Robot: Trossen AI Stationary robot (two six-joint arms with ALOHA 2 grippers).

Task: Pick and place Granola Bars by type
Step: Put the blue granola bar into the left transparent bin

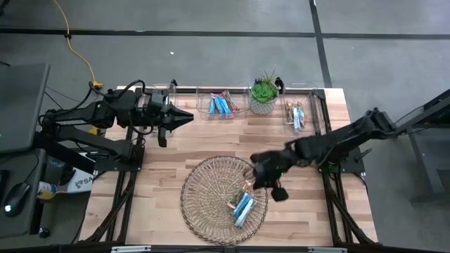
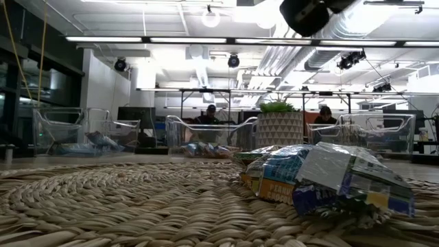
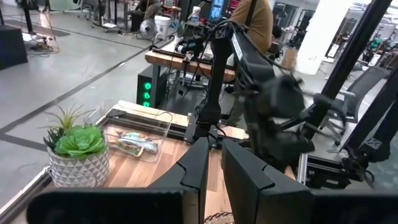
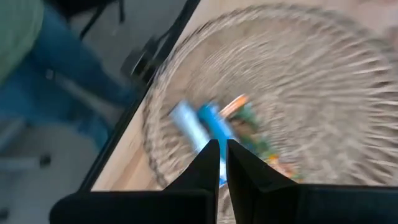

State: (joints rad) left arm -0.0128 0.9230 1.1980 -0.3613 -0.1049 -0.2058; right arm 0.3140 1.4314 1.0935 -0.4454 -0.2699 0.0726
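The right gripper (image 1: 264, 177) hangs with its fingers closed on nothing, above the three-o'clock edge of the round woven basket (image 1: 204, 184); from its wrist we see the dark fingers (image 4: 208, 163) nearly touching. Below it, toward the basket's four o'clock, lie the Granola Bars (image 1: 241, 205) — we count two blue ones and at least one tan one, heaped together. The left gripper (image 1: 184, 117) waits at the table's ten o'clock, its fingers a narrow slit apart, empty. Along the twelve-o'clock edge we count three clear bins, all with bars inside, and one potted plant (image 1: 264, 95) between them.
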